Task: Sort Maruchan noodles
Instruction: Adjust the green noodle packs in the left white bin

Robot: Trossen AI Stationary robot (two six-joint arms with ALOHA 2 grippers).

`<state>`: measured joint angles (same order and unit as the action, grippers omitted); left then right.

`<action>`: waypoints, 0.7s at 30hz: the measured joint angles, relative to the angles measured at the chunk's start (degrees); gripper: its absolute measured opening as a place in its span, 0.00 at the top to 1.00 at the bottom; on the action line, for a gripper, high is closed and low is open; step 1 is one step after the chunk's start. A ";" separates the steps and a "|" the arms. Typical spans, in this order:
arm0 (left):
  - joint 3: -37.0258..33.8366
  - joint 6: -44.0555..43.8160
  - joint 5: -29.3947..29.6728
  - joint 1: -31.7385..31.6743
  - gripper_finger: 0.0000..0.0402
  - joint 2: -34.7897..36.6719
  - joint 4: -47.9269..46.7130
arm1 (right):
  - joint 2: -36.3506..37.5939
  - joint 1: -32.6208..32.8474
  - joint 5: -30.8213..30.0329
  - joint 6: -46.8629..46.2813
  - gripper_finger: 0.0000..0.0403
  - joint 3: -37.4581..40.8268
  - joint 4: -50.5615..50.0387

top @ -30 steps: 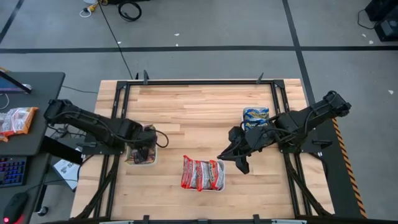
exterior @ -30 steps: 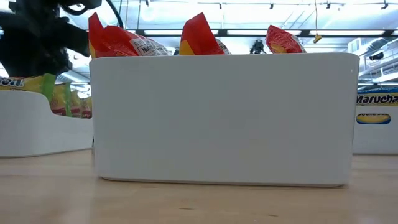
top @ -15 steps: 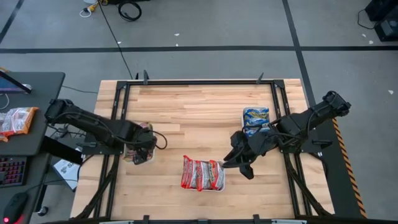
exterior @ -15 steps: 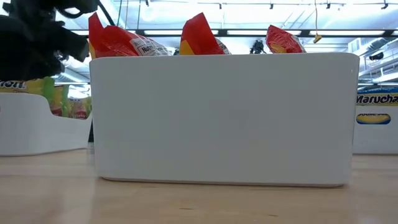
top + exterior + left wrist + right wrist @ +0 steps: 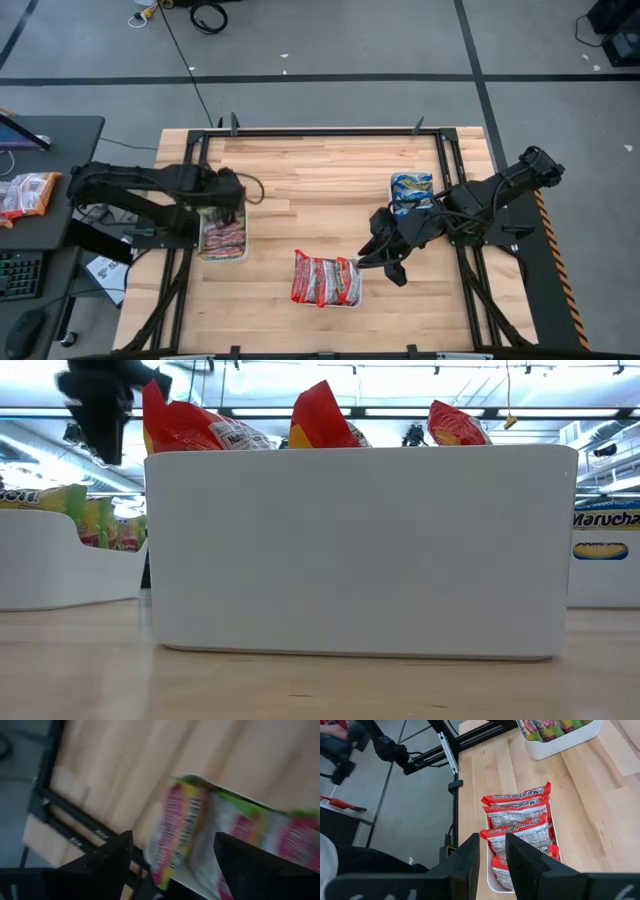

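Note:
Yellow-orange-green Maruchan packets point(image 5: 222, 238) lie in a white tray point(image 5: 203, 255) at the table's left; they also show in the left wrist view point(image 5: 180, 827). Red-and-silver packets point(image 5: 325, 279) stand on edge in the middle tray point(image 5: 360, 550), near the front edge. Blue-and-yellow packets point(image 5: 411, 188) lie at the right. My left gripper point(image 5: 230, 195) hangs open and empty above the far end of the left tray; it also shows in its own wrist view point(image 5: 174, 837). My right gripper point(image 5: 385, 268) hovers just right of the red packets, its fingers point(image 5: 470, 857) a narrow gap apart and empty.
Black frame rails point(image 5: 190, 200) run along the table's left and right sides. The bare wooden top point(image 5: 320, 190) lies between the trays. A side desk point(image 5: 40, 170) with a keyboard and a packet stands off the table's left.
My left gripper has risen out of the left tray and gone toward the table's far edge; the yellow-green packets stay in the tray. My right gripper has barely moved and is now still.

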<state>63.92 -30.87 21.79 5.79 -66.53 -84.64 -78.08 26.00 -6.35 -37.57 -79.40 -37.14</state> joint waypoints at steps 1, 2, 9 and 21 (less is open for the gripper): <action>-0.78 0.00 0.84 -2.02 0.30 0.31 0.40 | 0.00 -0.02 0.00 0.16 0.76 0.00 0.12; -1.90 0.02 0.94 -4.00 0.30 0.61 1.24 | 0.00 -0.02 0.00 0.24 0.76 0.00 0.17; -12.78 6.44 -13.53 -12.49 0.30 0.49 10.74 | 0.00 1.34 1.53 0.27 0.76 0.00 -0.22; -16.87 8.04 -25.91 -8.18 0.30 0.52 14.39 | 0.17 5.40 1.62 0.61 0.76 0.00 -0.66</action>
<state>47.06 -22.83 -4.12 -2.39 -66.01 -70.26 -77.92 31.40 -4.73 -36.96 -79.40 -37.80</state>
